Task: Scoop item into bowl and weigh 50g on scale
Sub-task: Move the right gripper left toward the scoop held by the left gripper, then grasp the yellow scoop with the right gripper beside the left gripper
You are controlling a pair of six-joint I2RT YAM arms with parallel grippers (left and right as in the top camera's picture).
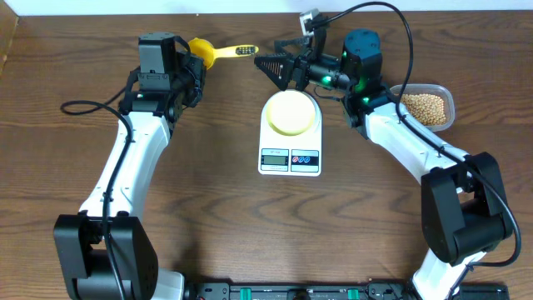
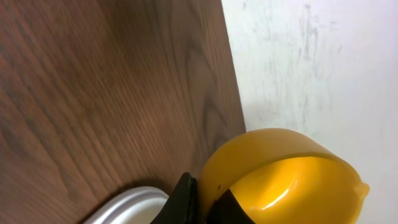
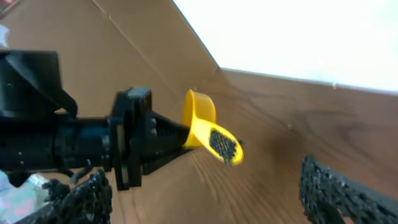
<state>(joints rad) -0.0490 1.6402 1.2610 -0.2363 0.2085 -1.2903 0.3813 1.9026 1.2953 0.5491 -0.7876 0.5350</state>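
My left gripper (image 1: pixel 196 57) is shut on a yellow scoop (image 1: pixel 210 52) at the back of the table, and its handle (image 1: pixel 243 51) points right. In the left wrist view the scoop's cup (image 2: pixel 286 177) fills the lower right, with a black finger (image 2: pixel 185 200) pressed against it. My right gripper (image 1: pixel 271 58) stands open just right of the handle's end, nothing between its fingers (image 3: pixel 334 190). It faces the scoop (image 3: pixel 200 118). The pale yellow-green bowl (image 1: pixel 291 112) sits on the white scale (image 1: pixel 290 158). The beans (image 1: pixel 424 106) lie in a clear tub at the right.
The clear plastic tub (image 1: pixel 448 93) stands at the back right beside the right arm. The table's back edge meets a white wall (image 2: pixel 311 62) close behind the scoop. A white rounded edge (image 2: pixel 127 208) shows low in the left wrist view.
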